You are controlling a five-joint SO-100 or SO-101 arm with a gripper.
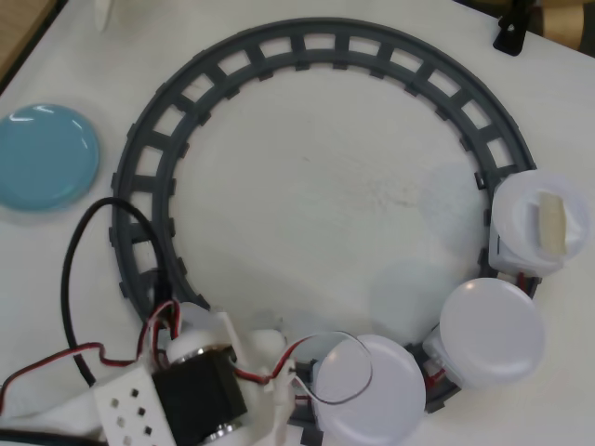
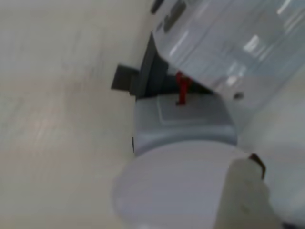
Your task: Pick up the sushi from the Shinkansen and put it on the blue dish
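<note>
Blurred and close at the lower right of the wrist view, a pale finger (image 2: 248, 195) of the gripper hangs over a white plate (image 2: 176, 186) and the grey car beneath it, with a red wire and dark track (image 2: 143, 76) behind. Seen from overhead, the arm (image 1: 186, 390) sits at the bottom left of the frame, its wires trailing across the table (image 1: 307, 186), and only part of the gripper shows, so whether its fingers stand apart or together cannot be told. Along the lower right arc of the grey ring stands the Shinkansen (image 1: 507, 307), three plate-topped cars in a curve; the sushi (image 1: 551, 223) lies on the farthest plate (image 1: 521, 200) at the right edge, slightly tilted and right of that plate's middle, one end close to its rim. At the far left of the overhead frame, outside the ring, waits the blue dish (image 1: 42, 158), bare. Judging by the layout, the pickup has not begun: the sushi rests well apart from the arm, two plates away. White tabletop inside the ring is open, offering a clear path across to the dish, though the raised track rails and the arm's own black cable (image 1: 84, 251) near the dish side could snag a low carry.
</note>
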